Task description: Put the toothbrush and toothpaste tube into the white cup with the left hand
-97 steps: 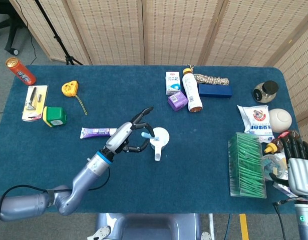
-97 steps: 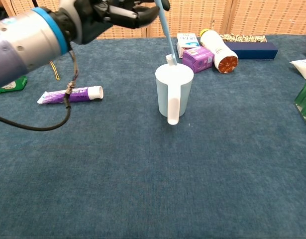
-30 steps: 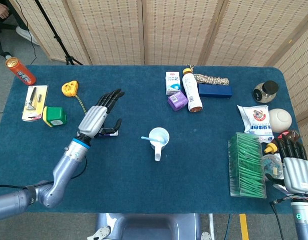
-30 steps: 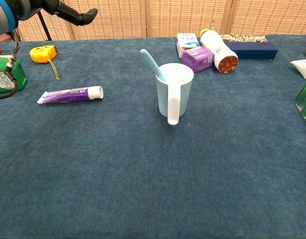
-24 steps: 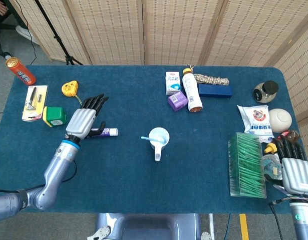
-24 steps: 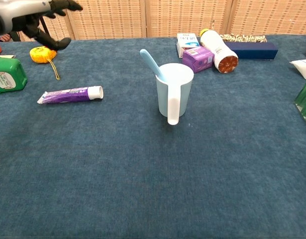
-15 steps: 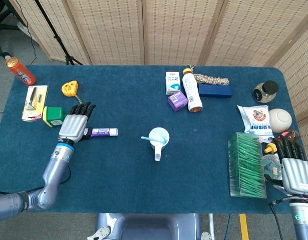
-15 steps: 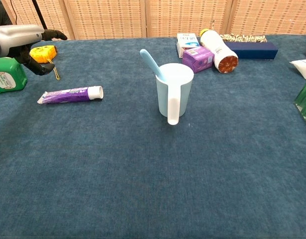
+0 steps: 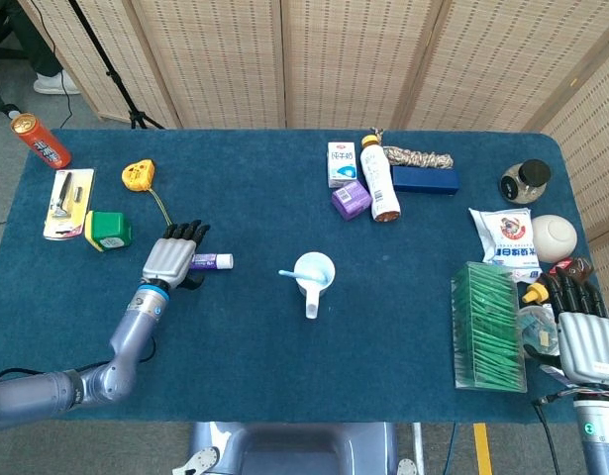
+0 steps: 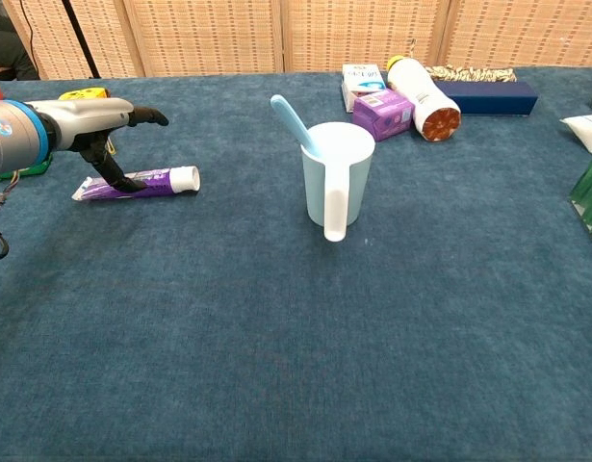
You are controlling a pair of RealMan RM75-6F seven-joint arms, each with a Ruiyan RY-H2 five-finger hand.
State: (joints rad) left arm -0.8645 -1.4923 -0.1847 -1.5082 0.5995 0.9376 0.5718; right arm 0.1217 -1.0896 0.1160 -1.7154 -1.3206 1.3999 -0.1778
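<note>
Since our left hand point(image 9: 169, 259) hovers spread over the toothpaste tube point(image 10: 137, 182), we see its long axis pointing at the white cup point(image 10: 337, 173).

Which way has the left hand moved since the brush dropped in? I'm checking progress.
Yes. The left hand has moved left, away from the white cup, and now sits over the purple toothpaste tube lying on the table.

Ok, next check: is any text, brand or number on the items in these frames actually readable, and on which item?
None reads with certainty.
Toothpaste tube: purple print, too blurred.
White-and-blue carton: characters, too small to read.
White bottle: label text, too small.
White pouch: blue print, blurred.
Red can: markings, illegible.
White cup: no print seen.
</note>
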